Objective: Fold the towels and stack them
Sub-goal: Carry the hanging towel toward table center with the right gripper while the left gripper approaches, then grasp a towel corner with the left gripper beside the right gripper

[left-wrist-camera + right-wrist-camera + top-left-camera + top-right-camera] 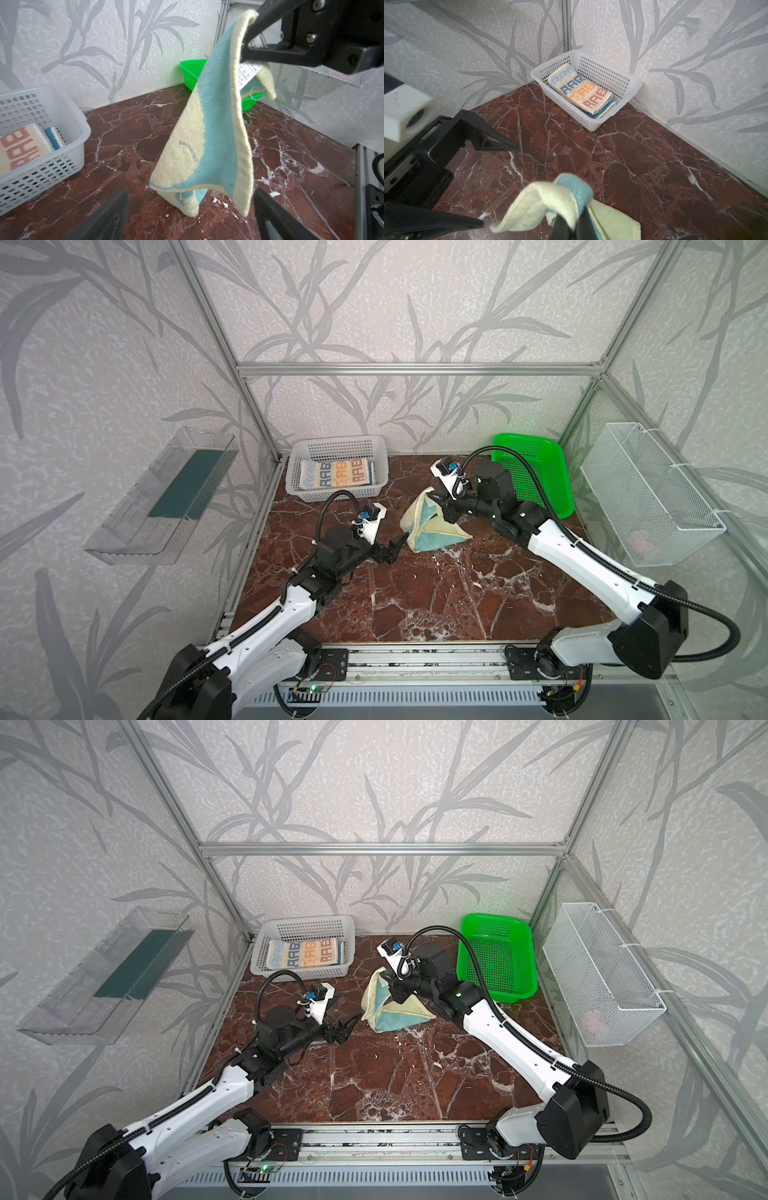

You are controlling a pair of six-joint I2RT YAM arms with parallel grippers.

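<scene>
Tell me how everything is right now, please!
Teal and yellow towel, unfolded, one corner lifted, rest on table.
Striped towel, folded, stacked in white basket.
Blue towel, folded, under striped towel.
Green basket, looks empty.
Left gripper, open, holding nothing.
Right gripper, shut on towel corner.

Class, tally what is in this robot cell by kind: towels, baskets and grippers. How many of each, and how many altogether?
Towels: 3 (teal and yellow towel, RABBIT towel, blue towel beneath it)
Baskets: 3 (white basket, green basket, wire basket)
Grippers: 2 (left gripper, right gripper)
Total: 8
</scene>
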